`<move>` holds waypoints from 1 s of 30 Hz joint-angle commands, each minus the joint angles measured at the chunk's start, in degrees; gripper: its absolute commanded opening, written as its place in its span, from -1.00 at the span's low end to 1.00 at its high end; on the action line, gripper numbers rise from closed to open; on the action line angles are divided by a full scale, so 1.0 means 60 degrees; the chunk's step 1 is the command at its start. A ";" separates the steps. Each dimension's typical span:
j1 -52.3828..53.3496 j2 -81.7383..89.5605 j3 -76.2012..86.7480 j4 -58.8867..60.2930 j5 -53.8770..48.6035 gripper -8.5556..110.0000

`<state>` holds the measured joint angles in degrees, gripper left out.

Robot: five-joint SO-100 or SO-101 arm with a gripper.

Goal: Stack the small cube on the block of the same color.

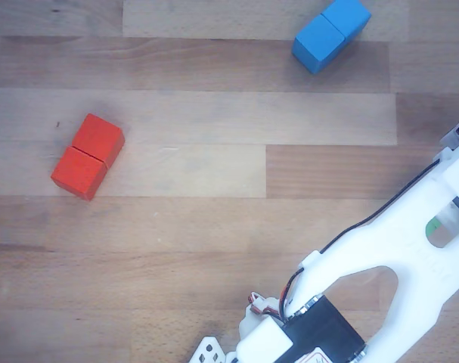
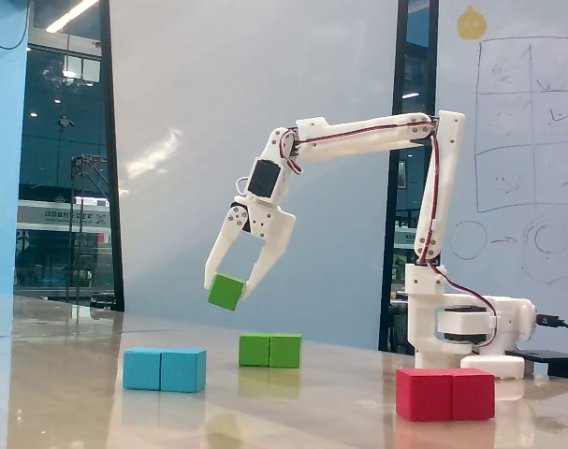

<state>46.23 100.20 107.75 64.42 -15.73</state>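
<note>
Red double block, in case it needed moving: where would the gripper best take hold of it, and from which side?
Judging from the other view, the red double block lies flat on the table, clear all around. Best guess: come straight down from above and close across its short width, on the two long side faces near the middle seam, with the jaws turned to match its diagonal lie.

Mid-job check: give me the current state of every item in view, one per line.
pincer: shut on the small green cube, raised above the table
small green cube: held in the air, tilted, not yet on any block
green block: flat on the table, nothing on top
blue block: flat on the table, untouched
red block: flat on the table, untouched
</note>
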 commanded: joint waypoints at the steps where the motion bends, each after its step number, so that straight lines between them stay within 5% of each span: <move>1: 0.0059 0.0059 -0.0879 0.0806 0.0044 -0.79; 30: 0.0161 -0.1333 -0.0879 0.1948 -0.0088 -0.78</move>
<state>46.32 92.20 106.26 75.06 -15.73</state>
